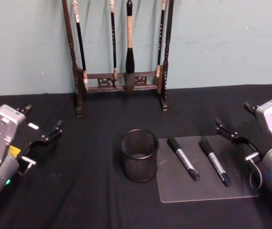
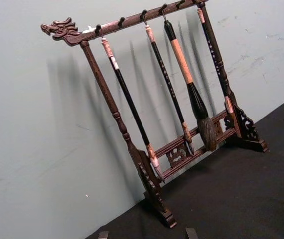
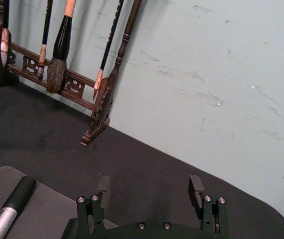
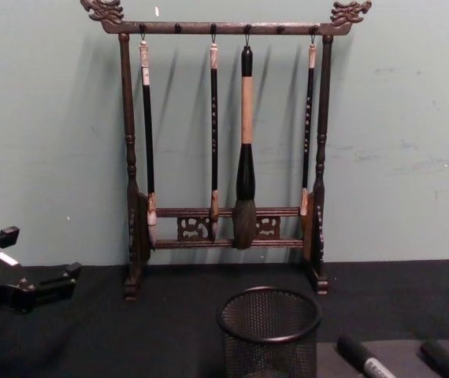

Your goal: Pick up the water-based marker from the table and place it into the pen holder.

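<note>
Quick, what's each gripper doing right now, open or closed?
Left gripper: open, holding nothing.
Right gripper: open, holding nothing.

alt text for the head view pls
A black mesh pen holder stands mid-table on a black cloth, with two markers lying side by side on a translucent mat to its right. Behind, a dark wooden brush rack holding four brushes stands against the wall. The left gripper and right gripper sit at either side, jaws open, holding nothing.
</note>
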You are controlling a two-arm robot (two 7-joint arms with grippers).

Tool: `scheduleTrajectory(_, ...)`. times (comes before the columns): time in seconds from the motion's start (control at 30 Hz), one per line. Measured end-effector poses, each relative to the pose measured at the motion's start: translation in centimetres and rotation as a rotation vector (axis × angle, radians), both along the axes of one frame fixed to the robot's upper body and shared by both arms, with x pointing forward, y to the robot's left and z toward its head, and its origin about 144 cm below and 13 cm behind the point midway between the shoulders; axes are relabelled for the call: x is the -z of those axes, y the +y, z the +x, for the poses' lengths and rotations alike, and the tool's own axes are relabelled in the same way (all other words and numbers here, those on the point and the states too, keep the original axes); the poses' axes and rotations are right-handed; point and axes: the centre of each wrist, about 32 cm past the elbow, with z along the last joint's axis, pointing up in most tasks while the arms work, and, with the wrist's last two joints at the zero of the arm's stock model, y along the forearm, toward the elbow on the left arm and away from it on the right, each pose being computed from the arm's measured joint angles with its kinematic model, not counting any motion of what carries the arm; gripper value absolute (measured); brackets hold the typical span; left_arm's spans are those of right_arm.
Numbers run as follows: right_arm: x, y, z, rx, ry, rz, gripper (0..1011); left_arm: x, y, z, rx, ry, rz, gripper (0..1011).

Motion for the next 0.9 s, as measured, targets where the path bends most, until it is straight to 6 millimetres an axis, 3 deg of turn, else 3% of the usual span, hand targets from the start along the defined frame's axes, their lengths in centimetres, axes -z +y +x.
scheduleTrajectory(0.9, 0.0, 0.0, 0.0, 0.0, 0.0, 0.0, 1002, 0.0, 0.0, 0.0, 0.0, 0.0, 0.0, 1001)
